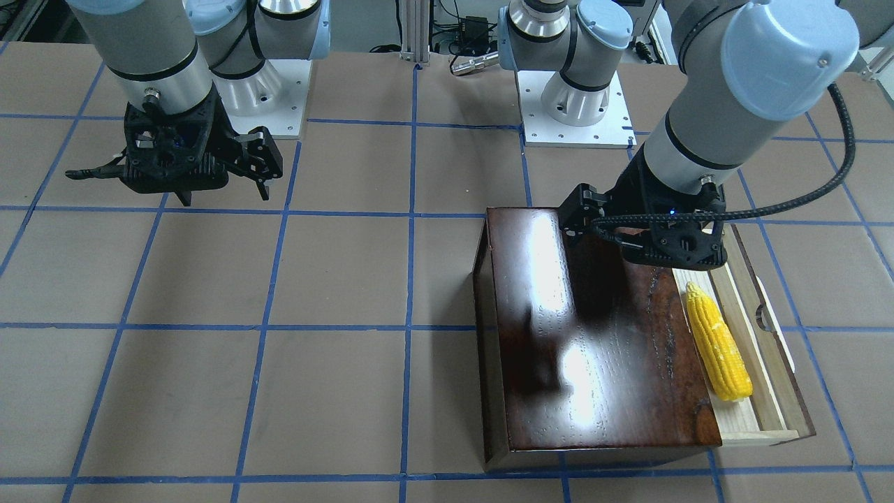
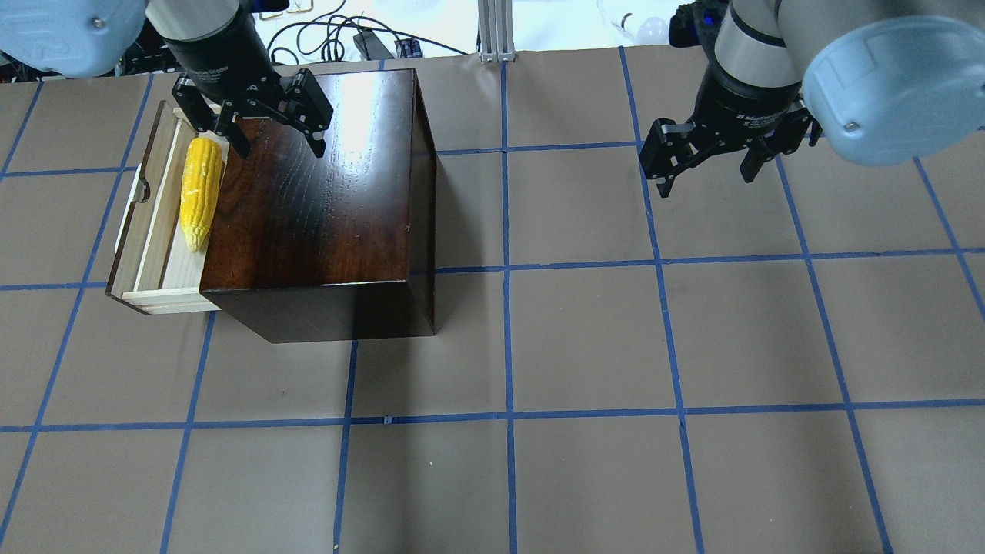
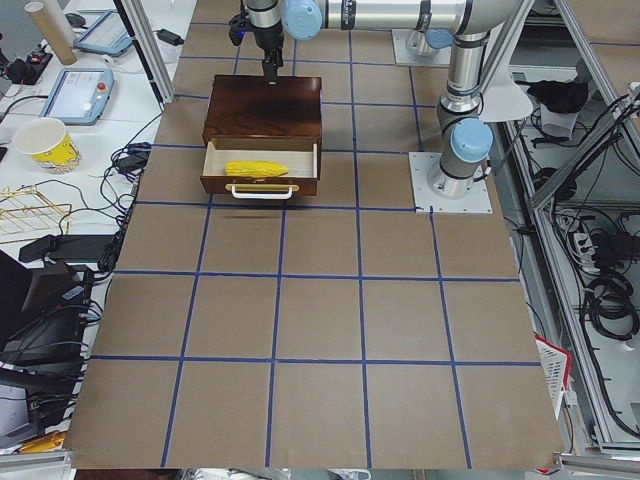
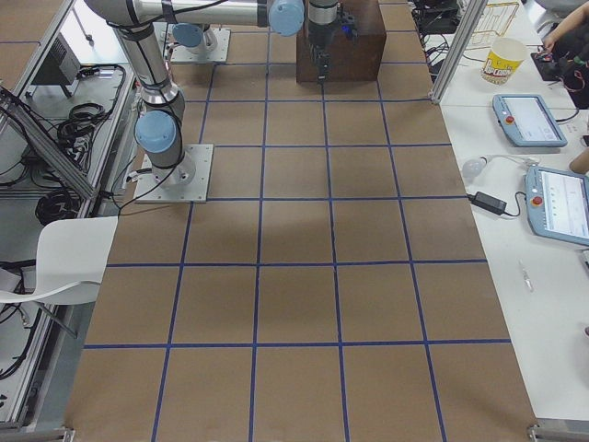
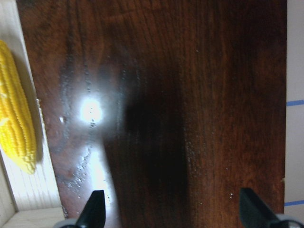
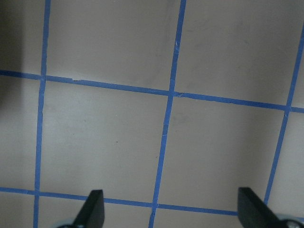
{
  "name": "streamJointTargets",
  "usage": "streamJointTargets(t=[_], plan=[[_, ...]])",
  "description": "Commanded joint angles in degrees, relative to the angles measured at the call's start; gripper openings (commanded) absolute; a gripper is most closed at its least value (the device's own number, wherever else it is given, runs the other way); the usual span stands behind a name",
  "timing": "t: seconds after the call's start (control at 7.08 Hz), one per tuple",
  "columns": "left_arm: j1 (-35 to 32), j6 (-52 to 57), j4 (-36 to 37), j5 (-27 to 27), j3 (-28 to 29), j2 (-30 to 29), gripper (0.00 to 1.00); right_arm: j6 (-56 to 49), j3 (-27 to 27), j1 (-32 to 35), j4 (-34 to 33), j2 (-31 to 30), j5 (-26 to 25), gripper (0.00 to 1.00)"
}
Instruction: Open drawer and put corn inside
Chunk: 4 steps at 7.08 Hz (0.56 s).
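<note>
- Yellow corn (image 2: 198,191) lies in the open drawer (image 2: 165,298) of the dark box (image 2: 331,215).
- Left fingers (image 2: 312,115) gape over the box; right fingers (image 2: 660,154) gape above the table (image 2: 585,338).
- Placement looks done; next, the left arm need only lift clear.

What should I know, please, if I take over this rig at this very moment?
Left claw: open, empty, hovering over the glossy dark-wood box, near its drawer end.
Right claw: open, empty, over the brown blue-taped table, far from the box.
The shallow pale-wood drawer with the dark front panel is pulled out, and the small yellow corn cob lies lengthwise inside it.
Done: drawer opened, corn placed inside.
Left: probably only lifting the left arm clear.
</note>
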Motion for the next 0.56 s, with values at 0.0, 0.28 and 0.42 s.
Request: streamJointTargets(t=[0.0,0.28,0.42], plan=[[-0.4,-0.9,0.1,-0.1,-0.1,0.6,1.0,0.0,0.0,0.0,0.0,0.0,0.0,1.0],[-0.1,-0.5,-0.1,0.2,-0.3,1.5,1.0,0.0,0.0,0.0,0.0,0.0,0.0,1.0],[-0.1,-0.7,-0.1,0.3,-0.4,1.5,1.0,0.0,0.0,0.0,0.0,0.0,0.0,1.0]])
